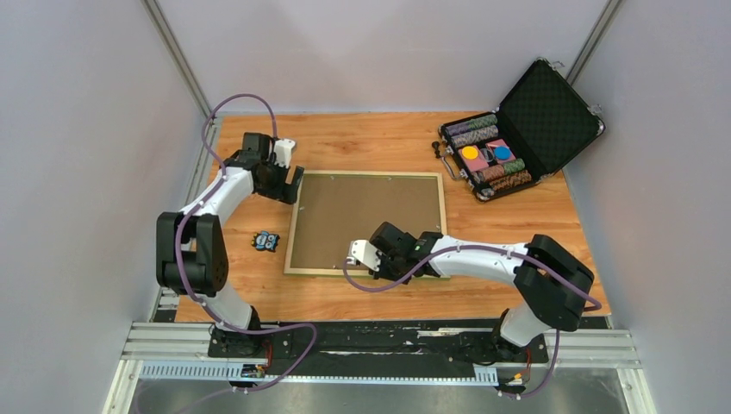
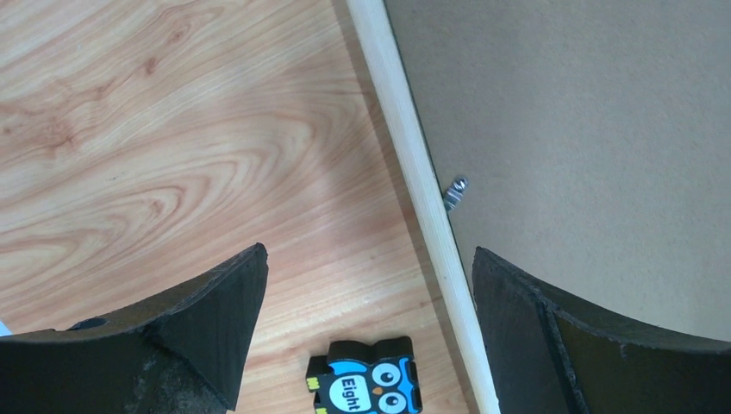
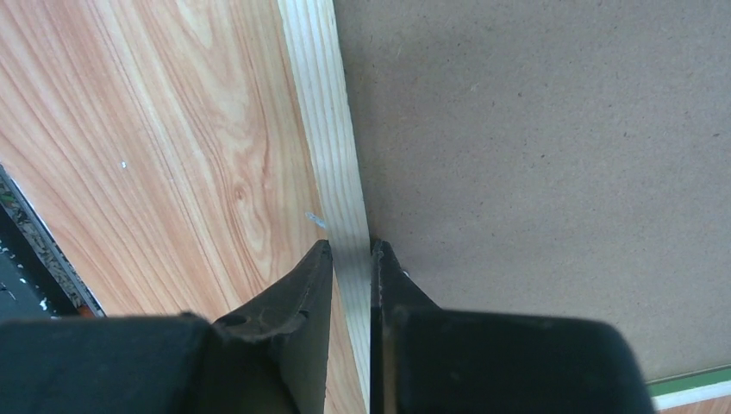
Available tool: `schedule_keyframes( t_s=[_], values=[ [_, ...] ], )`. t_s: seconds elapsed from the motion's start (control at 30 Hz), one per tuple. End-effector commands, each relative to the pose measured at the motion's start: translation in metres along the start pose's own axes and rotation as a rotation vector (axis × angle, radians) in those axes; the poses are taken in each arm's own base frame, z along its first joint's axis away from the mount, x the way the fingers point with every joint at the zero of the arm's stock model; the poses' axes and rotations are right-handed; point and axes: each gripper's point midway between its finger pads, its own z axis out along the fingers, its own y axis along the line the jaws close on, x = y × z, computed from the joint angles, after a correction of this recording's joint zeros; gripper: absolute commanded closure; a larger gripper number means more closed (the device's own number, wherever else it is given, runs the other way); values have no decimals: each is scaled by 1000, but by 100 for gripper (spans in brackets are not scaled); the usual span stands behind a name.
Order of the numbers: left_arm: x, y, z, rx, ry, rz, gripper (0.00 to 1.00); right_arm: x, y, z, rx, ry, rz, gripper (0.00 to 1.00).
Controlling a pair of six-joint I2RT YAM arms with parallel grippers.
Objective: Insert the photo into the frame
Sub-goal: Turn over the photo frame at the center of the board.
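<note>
The frame [image 1: 293,228] lies back side up on the table, its pale wood rails around a plain brown backing board [image 1: 366,216]. The photo is hidden. My right gripper [image 1: 379,269] is at the near rail. In the right wrist view its fingers [image 3: 349,246] are shut on that pale rail [image 3: 323,129], one outside and one over the board [image 3: 534,155]. My left gripper [image 1: 289,185] hovers by the frame's far left corner. It stands open [image 2: 369,252] with nothing in it, straddling the left rail [image 2: 414,164].
A small blue owl toy [image 1: 266,241] [image 2: 366,384] lies left of the frame. An open black case [image 1: 517,129] of chips stands at the back right. A metal tab [image 2: 455,191] sticks out over the board at the left rail.
</note>
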Motion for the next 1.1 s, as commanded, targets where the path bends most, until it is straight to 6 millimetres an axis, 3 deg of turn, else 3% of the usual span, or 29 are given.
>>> schedule_keyframes(
  t_s=[0.0, 0.33, 0.57, 0.77, 0.9, 1.07],
  values=[
    [-13, -7, -26, 45, -96, 120, 5, -7, -3, 3, -10, -2, 51, 100],
    [-16, -43, -93, 152, -309, 363, 3, -43, -21, -31, -90, -86, 95, 100],
    [-16, -58, -143, 99, -403, 561, 0, -65, -39, -59, -94, -137, 110, 100],
    [-12, -86, -179, 102, -481, 752, 0, -81, -57, -84, -118, -185, 154, 100],
    [-6, -105, -185, 161, -475, 858, 2, -89, -67, -97, -136, -207, 185, 100],
    [3, -118, -179, 190, -464, 999, 1, -97, -85, -114, -174, -252, 253, 100]
  ],
)
